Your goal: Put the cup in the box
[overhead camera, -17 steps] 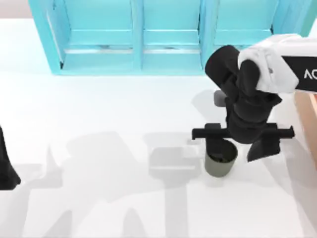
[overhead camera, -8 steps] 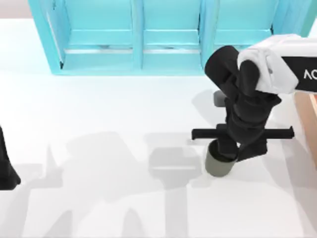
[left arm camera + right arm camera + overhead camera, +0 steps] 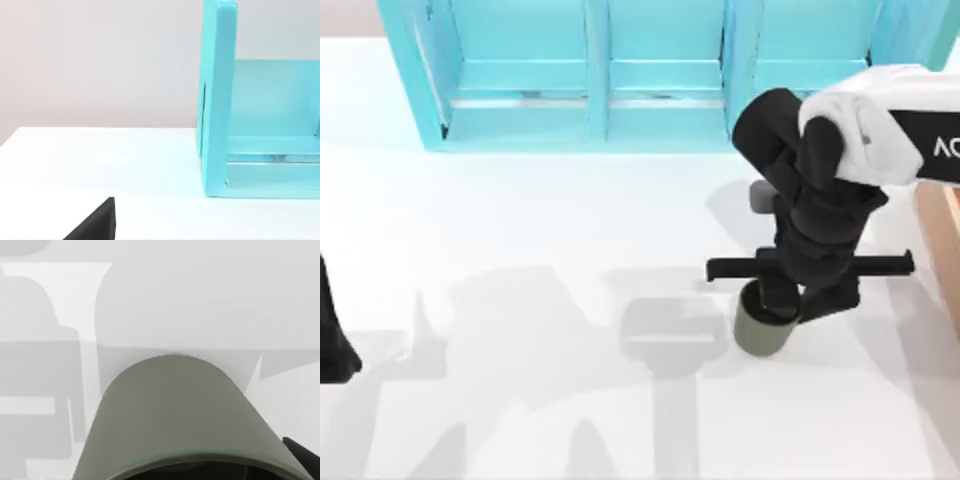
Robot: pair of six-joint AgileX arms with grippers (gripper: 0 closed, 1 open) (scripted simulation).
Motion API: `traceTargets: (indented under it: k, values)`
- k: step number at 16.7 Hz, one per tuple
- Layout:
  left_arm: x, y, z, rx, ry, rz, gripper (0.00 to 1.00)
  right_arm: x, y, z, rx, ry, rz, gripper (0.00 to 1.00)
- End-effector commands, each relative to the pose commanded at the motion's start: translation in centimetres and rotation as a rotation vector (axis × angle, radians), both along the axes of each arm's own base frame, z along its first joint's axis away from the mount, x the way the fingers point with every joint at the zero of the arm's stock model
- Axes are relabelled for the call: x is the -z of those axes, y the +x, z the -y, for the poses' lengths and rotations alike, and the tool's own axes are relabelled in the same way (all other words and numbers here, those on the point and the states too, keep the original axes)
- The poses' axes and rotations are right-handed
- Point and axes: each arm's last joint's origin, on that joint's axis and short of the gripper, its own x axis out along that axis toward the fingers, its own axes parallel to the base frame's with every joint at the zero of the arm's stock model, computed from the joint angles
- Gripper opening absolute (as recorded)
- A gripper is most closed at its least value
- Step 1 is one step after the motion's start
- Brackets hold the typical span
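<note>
Since before, right jaws (image 3: 798, 300) have closed, pinching the cup (image 3: 761, 332) on the white table (image 3: 520, 260).

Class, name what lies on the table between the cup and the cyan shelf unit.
In the top view, the right pincer and its arm sit over the stretch between cup and cyan shelf unit; the table below is bare.

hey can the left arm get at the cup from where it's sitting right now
Probably not. The left end effector sits parked at the table's left edge, the cup stands far over to the right, and the right end effector is already down over its rim.
</note>
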Motion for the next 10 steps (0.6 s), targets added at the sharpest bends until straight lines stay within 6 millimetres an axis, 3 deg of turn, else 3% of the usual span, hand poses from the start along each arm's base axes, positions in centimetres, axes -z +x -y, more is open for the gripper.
traceTargets:
  k: [3, 5, 7, 10]
  values:
    - [0.0, 0.0, 0.0, 0.0, 0.0, 0.0, 1.0, -1.9, 1.1, 1.7, -0.015, -0.005, 0.017, 0.0]
    - [0.0, 0.0, 0.0, 0.0, 0.0, 0.0, 1.0, -4.1, 2.6, 4.6, -0.016, -0.004, 0.042, 0.0]
    - [0.0, 0.0, 0.0, 0.0, 0.0, 0.0, 1.0, -6.7, 4.1, 9.2, -0.013, -0.008, 0.071, 0.0]
    - [0.0, 0.0, 0.0, 0.0, 0.0, 0.0, 1.0, -10.1, 4.7, 18.3, 0.004, -0.033, 0.085, 0.0]
